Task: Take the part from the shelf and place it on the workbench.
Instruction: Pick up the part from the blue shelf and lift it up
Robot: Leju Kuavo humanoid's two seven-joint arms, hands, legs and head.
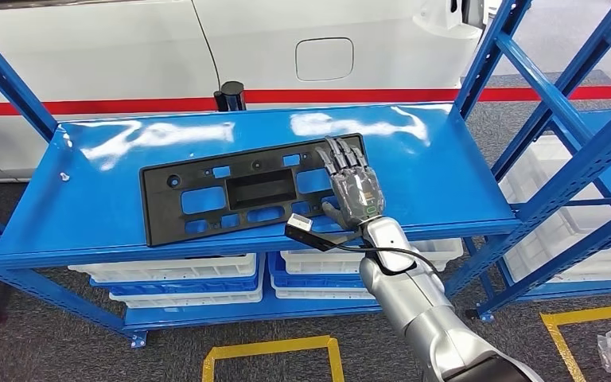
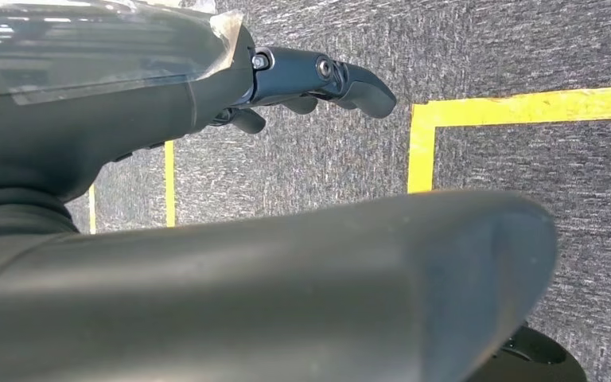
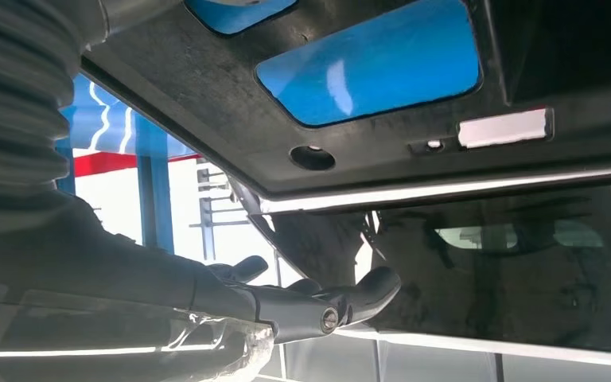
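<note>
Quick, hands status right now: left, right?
Left hand: hanging over the floor, fingers open, holding nothing.
Right hand: fingers laid flat over the black part's right end on the shelf; a grip cannot be told.

Part (image 1: 247, 195) on shelf (image 1: 445, 171) top; bins (image 1: 167, 274) below; right hand (image 1: 354, 187) on part's right end

Shelf: a blue metal shelf (image 1: 414, 171) with a glossy top board carried on slanted blue uprights.
On the top board: a flat black plastic part (image 1: 239, 195) with rectangular cut-outs lay near the front edge, its right end under the right hand (image 1: 356, 193).
Lower level: white plastic bins (image 1: 175, 274) stood side by side.
Floor: grey carpet (image 1: 64, 350) with yellow tape lines (image 1: 270, 348).
</note>
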